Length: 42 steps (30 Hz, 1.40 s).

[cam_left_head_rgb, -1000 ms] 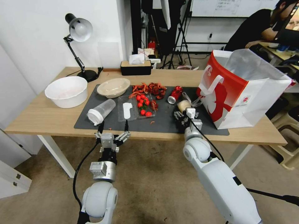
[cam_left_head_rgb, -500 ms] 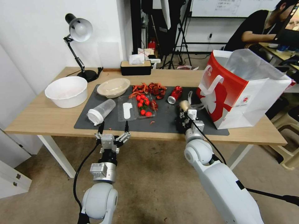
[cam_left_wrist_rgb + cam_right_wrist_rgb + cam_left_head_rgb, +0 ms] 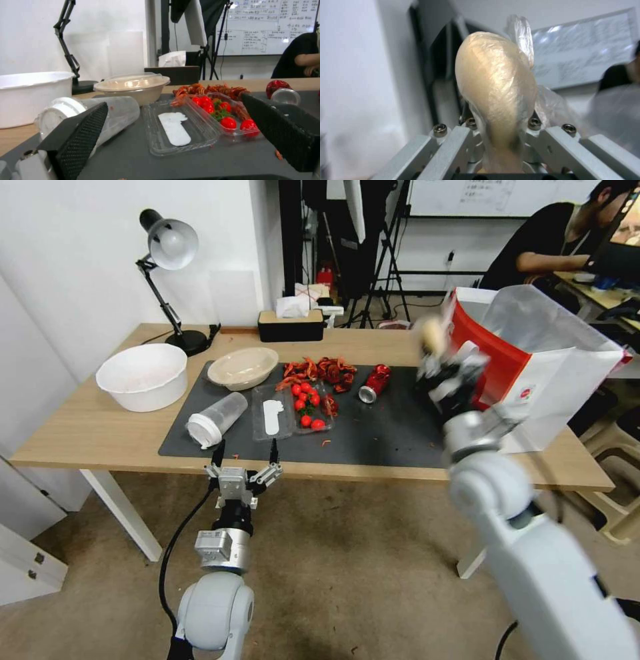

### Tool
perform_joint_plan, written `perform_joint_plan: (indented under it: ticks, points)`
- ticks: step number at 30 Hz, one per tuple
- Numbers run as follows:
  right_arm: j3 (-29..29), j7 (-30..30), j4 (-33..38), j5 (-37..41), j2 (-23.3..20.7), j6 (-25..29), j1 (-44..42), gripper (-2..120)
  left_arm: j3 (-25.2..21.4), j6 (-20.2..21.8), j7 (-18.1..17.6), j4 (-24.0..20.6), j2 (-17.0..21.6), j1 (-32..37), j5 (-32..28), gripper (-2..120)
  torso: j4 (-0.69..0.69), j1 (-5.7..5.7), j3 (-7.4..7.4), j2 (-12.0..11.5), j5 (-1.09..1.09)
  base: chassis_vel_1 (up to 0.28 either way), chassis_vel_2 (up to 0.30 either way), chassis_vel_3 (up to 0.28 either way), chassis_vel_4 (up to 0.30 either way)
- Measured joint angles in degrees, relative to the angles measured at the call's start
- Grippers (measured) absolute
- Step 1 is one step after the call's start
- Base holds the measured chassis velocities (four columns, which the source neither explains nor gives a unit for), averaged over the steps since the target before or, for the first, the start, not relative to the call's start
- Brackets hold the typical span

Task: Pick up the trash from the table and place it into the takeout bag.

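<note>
Beige wad [image 3: 432,333] carried toward the takeout bag [image 3: 533,373].
Right gripper [image 3: 445,363] was clamped on it beside the rim; next, clearing that rim. Left gripper [image 3: 244,467] hung spread, idle.

head: high, looks down on tabletop [image 3: 100,433] | left wrist: low, near mat, shares tray [image 3: 180,130] | right wrist: close on wad [image 3: 496,82]

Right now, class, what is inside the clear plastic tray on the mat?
The clear plastic tray lies open on the dark mat. One half holds red cherry tomatoes with green stems, the other a flat white piece. What lies beneath the tomatoes is covered.
</note>
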Motion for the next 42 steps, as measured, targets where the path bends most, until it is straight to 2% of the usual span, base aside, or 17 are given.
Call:
perform_joint_plan:
  ticks: [4,11,13,17,18,21,22,25,26,29,31,33,34,36,39,40,42]
  points:
    - [5.1,4.7,-3.2,3.5,-1.9,-3.0,6.1,7,0.2,-0.2,0.0,0.0,0.0,0.2,0.1,100,0.01,0.01,0.0,0.0,0.0,0.0,0.0,0.0,0.0]
    - [6.4,12.4,-6.6,5.7,-2.7,-11.3,8.7,10,0.2,-0.3,0.0,0.0,0.0,0.4,0.3,99,0.0,0.0,0.0,0.0,0.01,0.0,0.0,0.0,0.0]
    - [6.3,12.9,-6.7,5.9,-2.5,-11.9,8.7,12,0.2,-0.4,0.0,0.0,0.0,0.4,0.3,99,0.0,0.01,0.0,0.0,0.0,0.0,0.0,0.0,0.0]
    - [5.5,16.5,-8.0,7.1,-0.9,-16.2,9.7,32,0.3,-0.5,0.0,0.0,0.0,0.6,0.5,99,0.01,0.01,0.0,0.0,0.0,0.0,0.0,0.0,0.0]
    - [5.5,16.5,-8.0,7.1,-0.9,-16.2,9.7,32,0.3,-0.5,0.0,0.0,0.0,0.6,0.5,99,0.01,0.01,0.0,0.0,0.0,0.0,0.0,0.0,0.0]
    - [5.1,18.3,-8.4,8.3,-0.5,-18.3,10.5,47,0.0,-0.6,0.0,0.0,0.0,0.7,0.5,99,0.01,0.0,0.0,0.0,-0.01,0.0,0.0,0.0,0.0]
    - [5.1,18.3,-8.4,8.3,-0.5,-18.3,10.5,47,0.0,-0.6,0.0,0.0,0.0,0.7,0.5,99,0.01,0.0,0.0,0.0,-0.01,0.0,0.0,0.0,0.0]
    - [5.0,19.1,-8.6,8.6,-0.5,-19.7,11.0,62,-0.1,-0.6,0.0,0.0,0.0,0.8,0.5,99,0.01,0.0,0.0,0.0,-0.01,0.0,0.0,0.0,0.0]
    - [5.0,19.1,-8.6,8.6,-0.5,-19.7,11.0,62,-0.1,-0.6,0.0,0.0,0.0,0.8,0.5,99,0.01,0.0,0.0,0.0,-0.01,0.0,0.0,0.0,0.0]
    - [5.1,19.3,-8.3,9.2,-0.6,-20.4,10.9,77,0.0,-0.6,0.0,0.0,0.0,0.8,0.7,99,0.01,0.01,0.0,0.0,-0.02,0.0,0.0,0.0,0.0]
    - [5.1,19.3,-8.2,9.4,-0.7,-20.4,10.9,81,0.1,-0.6,0.0,0.0,0.0,0.7,0.8,99,0.01,0.0,0.0,0.0,-0.01,0.0,0.0,0.0,0.0]
    - [5.3,18.7,-7.8,9.9,-0.9,-19.6,10.6,92,0.2,-0.6,0.0,0.1,0.0,0.7,0.9,99,0.0,0.01,0.0,0.0,-0.01,0.0,0.0,0.0,0.0]
    - [5.3,18.7,-7.8,9.9,-0.9,-19.6,10.6,92,0.2,-0.6,0.0,0.1,0.0,0.7,0.9,99,0.0,0.01,0.0,0.0,-0.01,0.0,0.0,0.0,0.0]
    - [5.5,16.7,-7.0,10.6,-1.0,-17.1,10.2,98,0.3,-0.7,0.0,0.1,0.0,0.7,0.9,99,0.0,0.01,0.0,0.0,-0.01,0.0,0.0,0.0,0.0]
    - [5.6,14.2,-6.1,11.0,-1.1,-13.4,9.7,100,0.3,-0.7,0.0,0.1,0.0,0.7,0.9,99,0.01,0.01,0.0,0.0,-0.01,0.0,0.0,0.0,0.0]
    - [5.7,11.5,-5.3,11.2,-1.1,-9.9,8.9,100,0.3,-0.7,0.0,0.1,0.0,0.7,0.9,99,0.01,0.01,0.0,0.0,-0.01,0.0,0.0,0.0,0.0]
    - [5.7,10.9,-5.2,11.3,-1.1,-9.2,8.7,100,0.3,-0.7,0.0,0.1,0.0,0.7,0.9,99,0.01,0.01,0.0,0.0,-0.01,0.0,0.0,0.0,0.0]
